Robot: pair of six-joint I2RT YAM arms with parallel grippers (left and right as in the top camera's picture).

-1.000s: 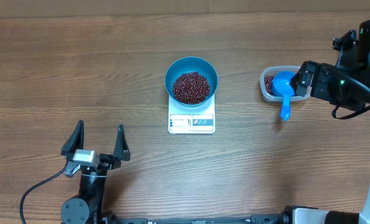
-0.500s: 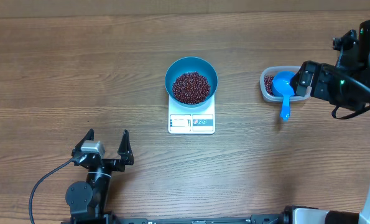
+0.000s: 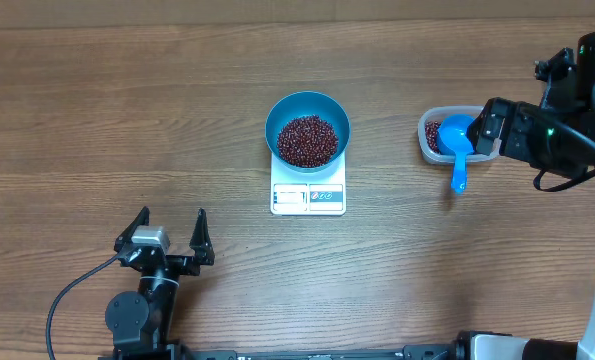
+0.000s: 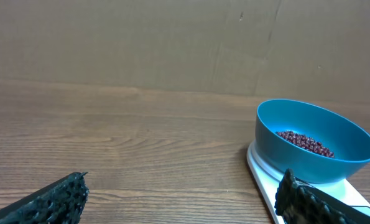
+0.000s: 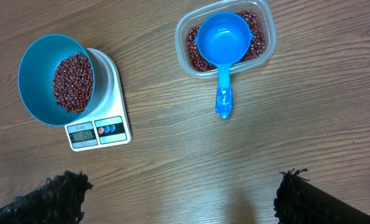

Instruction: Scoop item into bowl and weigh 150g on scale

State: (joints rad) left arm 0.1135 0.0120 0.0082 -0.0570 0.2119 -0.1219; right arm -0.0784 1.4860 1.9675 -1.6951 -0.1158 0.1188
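The teal-blue bowl (image 3: 308, 112) stands on the white scale (image 3: 308, 198) at the table's middle, holding a heap of red-brown beans (image 3: 308, 140). The right wrist view shows the bowl (image 5: 35, 74), the beans (image 5: 73, 82) and the scale (image 5: 107, 127) with its display lit. My left gripper (image 3: 171, 228) is open and empty near the front left, well short of the scale; from it I see the bowl (image 4: 315, 158) ahead on the right. My right gripper (image 5: 185, 196) hangs open high above bare wood, with nothing between its fingers.
A clear plastic tub (image 3: 426, 135) of more beans sits right of the scale. A bright blue scoop (image 3: 457, 135) rests in it, its handle (image 5: 224, 93) sticking out over the near rim. The right arm (image 3: 542, 140) hovers beside the tub.
The left gripper has drawn back toward the front edge and settled there. The right arm, bowl, scale and scoop have not moved.
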